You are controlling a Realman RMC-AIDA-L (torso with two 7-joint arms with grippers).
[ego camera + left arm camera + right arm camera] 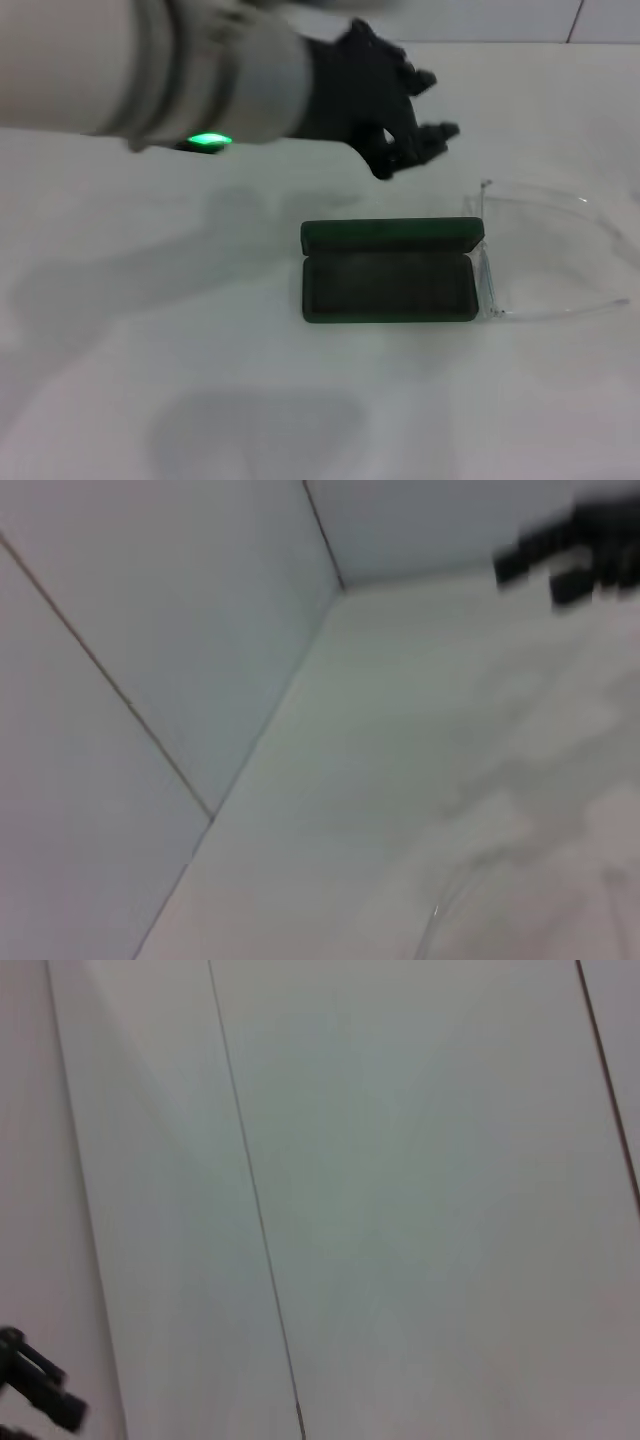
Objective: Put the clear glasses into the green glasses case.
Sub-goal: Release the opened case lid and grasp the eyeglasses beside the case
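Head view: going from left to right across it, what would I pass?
The left arm's green light → the left gripper, hanging over the table → the green glasses case, lying open → the clear glasses beside its right end.

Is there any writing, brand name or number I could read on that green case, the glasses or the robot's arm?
None can be read.
green glasses case: open on the table, no lettering shows on lid or lining.
clear glasses: no marking visible.
left gripper: plain black; the arm behind it shows only a green light, no text.
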